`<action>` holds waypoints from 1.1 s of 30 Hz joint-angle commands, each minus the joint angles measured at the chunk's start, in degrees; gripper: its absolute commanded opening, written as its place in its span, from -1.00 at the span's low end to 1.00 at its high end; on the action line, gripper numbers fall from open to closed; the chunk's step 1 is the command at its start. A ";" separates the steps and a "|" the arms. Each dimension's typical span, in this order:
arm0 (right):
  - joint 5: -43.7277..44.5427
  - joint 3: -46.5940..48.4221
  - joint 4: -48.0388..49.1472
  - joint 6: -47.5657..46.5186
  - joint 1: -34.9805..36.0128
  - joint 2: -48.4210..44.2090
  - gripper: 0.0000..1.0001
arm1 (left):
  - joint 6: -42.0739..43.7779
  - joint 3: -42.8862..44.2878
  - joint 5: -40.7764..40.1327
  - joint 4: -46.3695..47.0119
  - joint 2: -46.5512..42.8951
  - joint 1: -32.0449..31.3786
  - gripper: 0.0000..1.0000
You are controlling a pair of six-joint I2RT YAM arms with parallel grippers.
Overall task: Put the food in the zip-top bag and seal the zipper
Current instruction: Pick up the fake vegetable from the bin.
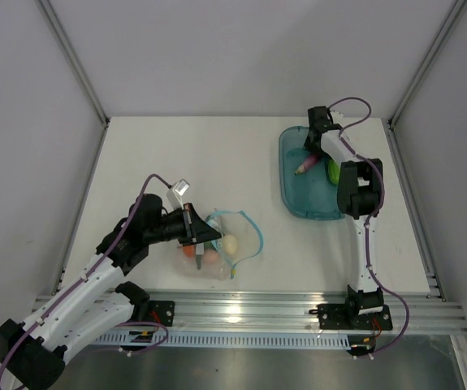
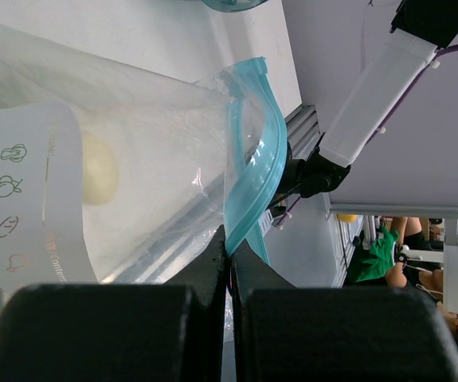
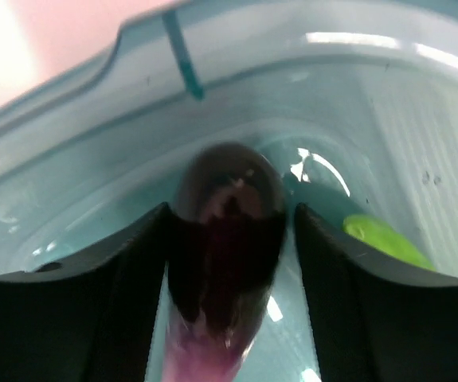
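A translucent blue tray [image 1: 302,199] is sitting on the right side of the white table [image 1: 192,154]. A ribbed aluminium rail [image 1: 249,313] is running along the table's near edge, and pale grey walls [image 1: 241,49] are enclosing its other three sides.

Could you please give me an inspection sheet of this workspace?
Surface: white table.
Job's things: bag holds a cream piece and an orange piece, zipper unsealed; eggplant and green piece in the tray.
Clutter: nothing seen.
Grippers: left gripper shut on the zipper; right gripper open astride the eggplant.
Cables: purple cables looped along both arms.
Surroundings: white walls, metal rail at the near edge.
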 commanded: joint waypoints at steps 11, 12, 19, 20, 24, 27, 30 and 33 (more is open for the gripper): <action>-4.96 -1.67 4.01 -0.07 -0.36 -7.67 -0.43 | 0.48 -0.07 0.92 0.63 -0.88 0.37 -0.99; -5.05 -1.49 3.75 -0.25 -0.36 -9.42 -0.63 | 0.39 -0.16 0.83 0.54 -1.14 0.37 -0.99; -8.03 -6.13 3.03 0.01 -0.27 -22.23 -1.00 | -0.66 -0.86 -0.22 0.36 -2.99 0.37 -0.99; -10.39 -8.24 4.18 0.36 -0.18 -24.45 -1.00 | -0.84 -0.86 -0.13 0.54 -2.99 0.37 -0.99; -18.48 -24.11 11.29 1.24 0.34 -35.35 -1.00 | -1.80 -0.86 1.18 1.94 -2.38 0.37 -0.99; -23.15 -31.52 17.53 0.02 2.53 -43.96 -1.00 | -2.16 -0.34 1.62 2.47 -1.59 0.37 -0.99; -25.00 -39.35 21.94 -1.39 6.74 -51.68 -1.00 | -2.33 0.19 1.71 2.47 -1.06 0.46 -0.99; -21.86 -46.56 25.10 -0.70 12.71 -59.33 -1.00 | -2.68 0.46 1.36 2.91 -0.79 0.37 -0.99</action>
